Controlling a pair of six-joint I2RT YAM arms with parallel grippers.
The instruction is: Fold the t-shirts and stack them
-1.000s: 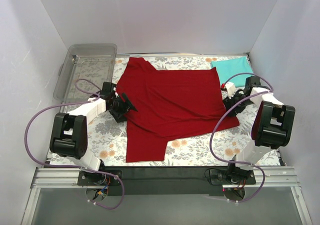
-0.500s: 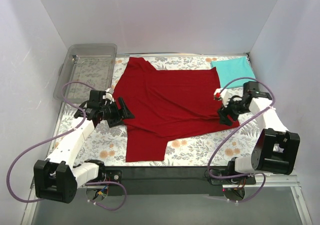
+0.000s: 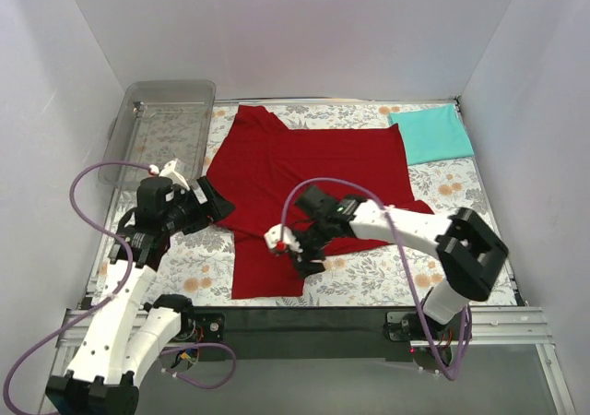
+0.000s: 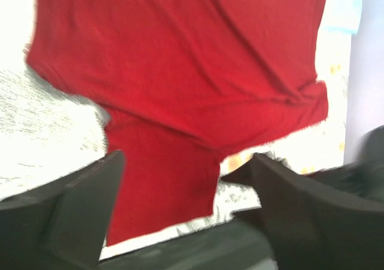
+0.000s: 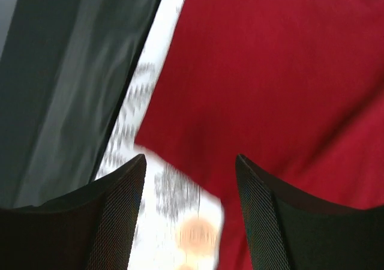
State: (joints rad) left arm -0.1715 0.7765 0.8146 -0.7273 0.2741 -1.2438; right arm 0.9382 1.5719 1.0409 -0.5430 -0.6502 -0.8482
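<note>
Jaws both open, empty; right jaws over red shirt (image 3: 313, 180) near flap, likely for fold. Teal shirt (image 3: 430, 134) folded aside, probable stack base.

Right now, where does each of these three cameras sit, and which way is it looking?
Top external: above and behind the arms, looking down on the table; shows left arm, right arm, dark red shirt, teal shirt, clear tray.
Left wrist: on the left arm, looking across the dark red shirt toward the teal shirt; its open left gripper shows below.
Right wrist: on the right arm, looking down at the dark red shirt's near corner; its open right gripper shows below.
Shared: all see the dark red shirt.
</note>
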